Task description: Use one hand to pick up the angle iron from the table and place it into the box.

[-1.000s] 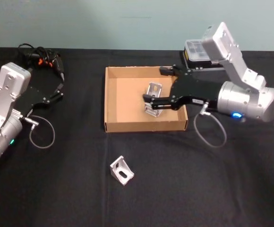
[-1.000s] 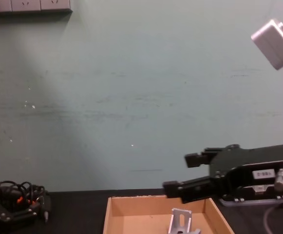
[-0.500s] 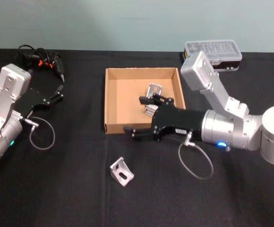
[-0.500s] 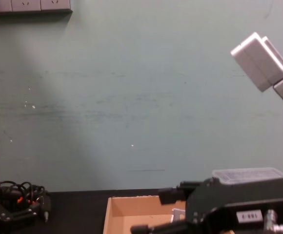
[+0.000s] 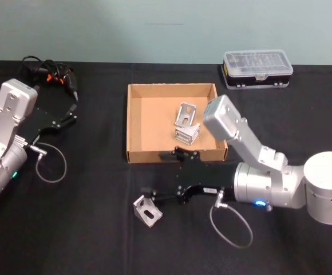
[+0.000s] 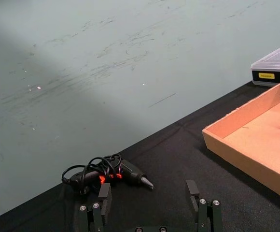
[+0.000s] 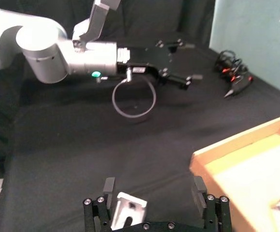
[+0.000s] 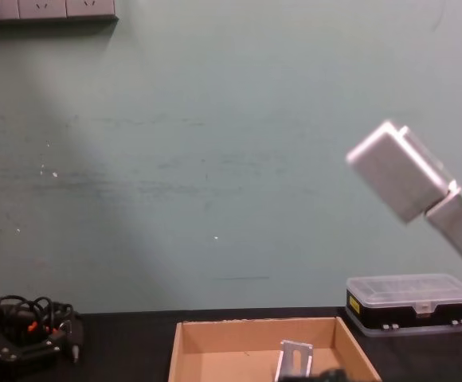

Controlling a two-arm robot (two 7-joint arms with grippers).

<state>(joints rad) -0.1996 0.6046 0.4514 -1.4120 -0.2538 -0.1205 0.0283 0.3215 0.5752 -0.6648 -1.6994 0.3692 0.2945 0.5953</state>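
On the table (image 5: 86, 229), near the box (image 5: 129, 123), an angle iron (image 5: 147, 210) lies loose, with the right gripper (image 5: 161, 172) spread wide just beside it, nothing grasped. This looks like the pickup step: next it should straddle the iron, close and lift it over the wall. The left gripper (image 5: 68, 112) sits parked well apart, fingers apart.

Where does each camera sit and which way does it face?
Head: high, looking down at the table; both arms show, right gripper by the loose angle iron.
Chest: low, facing the wall over the box; right arm link shows.
Left wrist: behind the left gripper, facing the wall.
Right wrist: behind the right gripper, facing the left arm.
All share the box.
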